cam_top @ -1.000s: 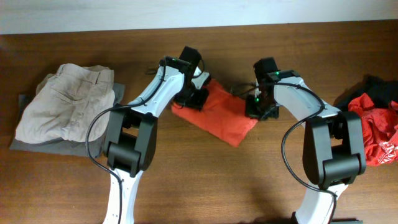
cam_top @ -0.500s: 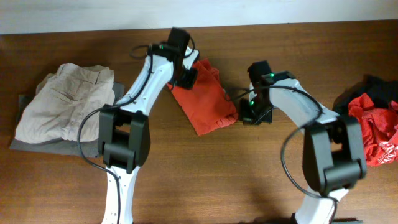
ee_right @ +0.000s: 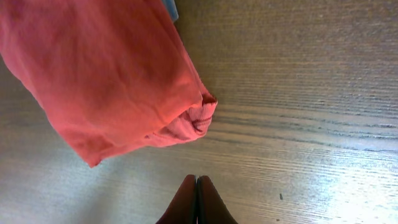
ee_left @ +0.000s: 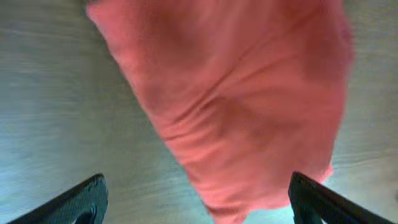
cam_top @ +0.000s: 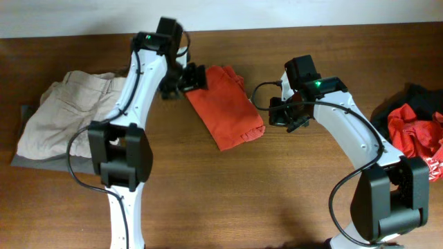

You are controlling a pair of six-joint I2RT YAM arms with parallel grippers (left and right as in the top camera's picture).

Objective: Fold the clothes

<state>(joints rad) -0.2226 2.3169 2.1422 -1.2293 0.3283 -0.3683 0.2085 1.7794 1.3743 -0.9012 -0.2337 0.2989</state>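
Observation:
The folded orange-red T-shirt (cam_top: pixel 223 105) lies flat on the wooden table (cam_top: pixel 277 200), and no print shows on it. My left gripper (cam_top: pixel 190 79) is at its far left edge. In the left wrist view that gripper (ee_left: pixel 199 208) is open wide, its fingers (ee_left: pixel 86 200) astride the shirt (ee_left: pixel 236 106) with nothing gripped. My right gripper (cam_top: pixel 285 117) hovers just right of the shirt, apart from it. Its fingertips (ee_right: pixel 197 198) are shut and empty over bare wood, below the shirt's (ee_right: pixel 106 81) folded corner.
A pile of beige clothes (cam_top: pixel 69 114) on a grey garment (cam_top: pixel 41 162) lies at the left. A crumpled red shirt (cam_top: pixel 415 135) with white print and a black garment (cam_top: pixel 415 97) sit at the right edge. A wall runs along the table's far edge.
My left gripper has opened and let go of the shirt while its arm swung left. The right arm rose, still shut. The shirt has shifted left and turned.

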